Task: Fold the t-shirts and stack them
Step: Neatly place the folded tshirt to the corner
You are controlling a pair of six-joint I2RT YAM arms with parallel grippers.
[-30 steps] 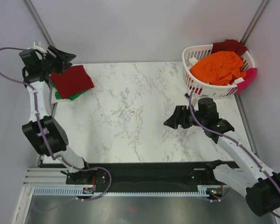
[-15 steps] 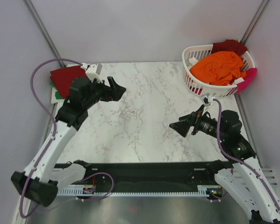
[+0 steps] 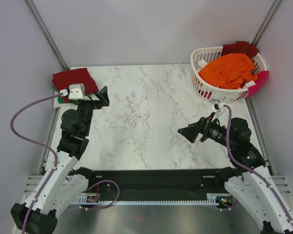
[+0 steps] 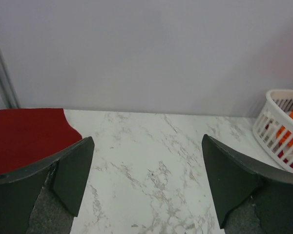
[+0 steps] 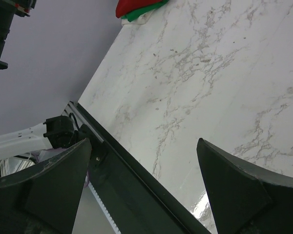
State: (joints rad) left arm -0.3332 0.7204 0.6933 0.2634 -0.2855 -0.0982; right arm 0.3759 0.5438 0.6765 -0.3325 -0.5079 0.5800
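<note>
**A:** Where are the shirts, and what do they look like?

**B:** A dark red shirt (image 3: 71,79) lies folded flat, a smooth matte rectangle, in the far left corner of the white, grey-veined marble table (image 3: 151,107). A bright green shirt (image 5: 146,9) pokes out beneath it. The others sit crumpled in the white slotted plastic basket (image 3: 199,84) at the far right. An orange shirt (image 3: 228,69) is heaped on top, a second dark red shirt (image 3: 240,48) lies over the far rim, and a pink shirt (image 3: 260,81) hangs off the right side.

**A:** And the grippers?

**B:** Both are spread wide, with nothing between their dark wedge-shaped fingers. The left gripper (image 3: 105,97) hovers just beside the folded pile. The right gripper (image 3: 184,133) is over the table's right half, nearer than the basket.

**A:** Do the wrist cameras add anything?

**B:** The left wrist view shows the red cloth's curved edge close up and the basket's ribs, but no green. The right wrist view shows the green layer and the marble's glossy sheen, but not the basket.
</note>
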